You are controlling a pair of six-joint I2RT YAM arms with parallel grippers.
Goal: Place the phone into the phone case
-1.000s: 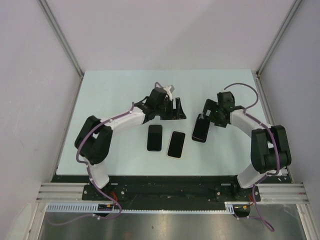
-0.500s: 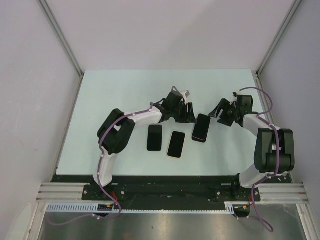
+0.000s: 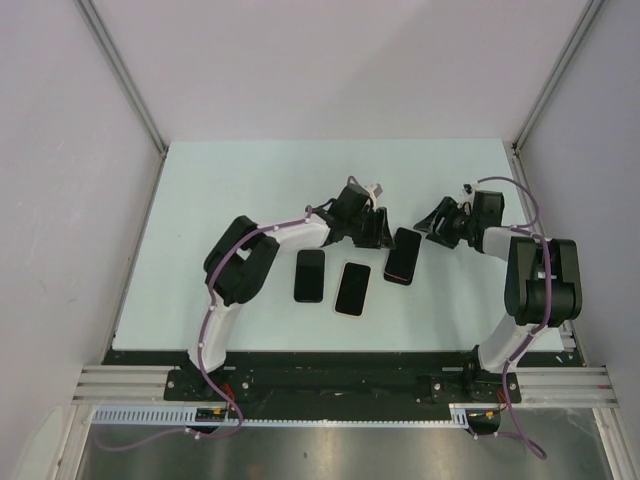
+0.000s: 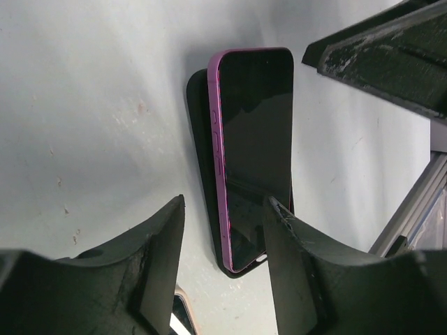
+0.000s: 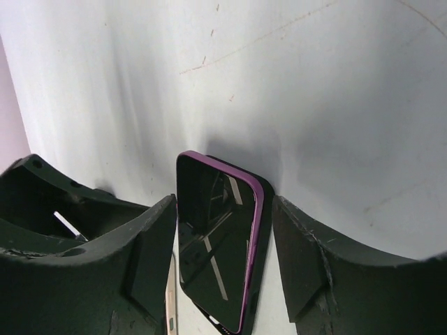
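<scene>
Fingers spread, the left gripper (image 4: 223,230) and right gripper (image 5: 223,241) flank the purple-edged black-screened phone (image 4: 255,139) lying on its black case (image 4: 199,132); uneven pressing could skew it.

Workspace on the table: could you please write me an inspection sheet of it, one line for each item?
Surface: pale table, with a few small marks.
Job's things: purple phone lies screen-up on the black phone case. The case shows along one long side and one end, so the phone seems not pressed in.
Clutter: dark phone-like slab and pale-rimmed slab, flat, beside the phone.
Claws: left claw and right claw are open, one at each side of the phone, holding nothing.
Cables: purple cables run along both arms.
Surroundings: plain walls, metal frame rails; nothing else seen.
</scene>
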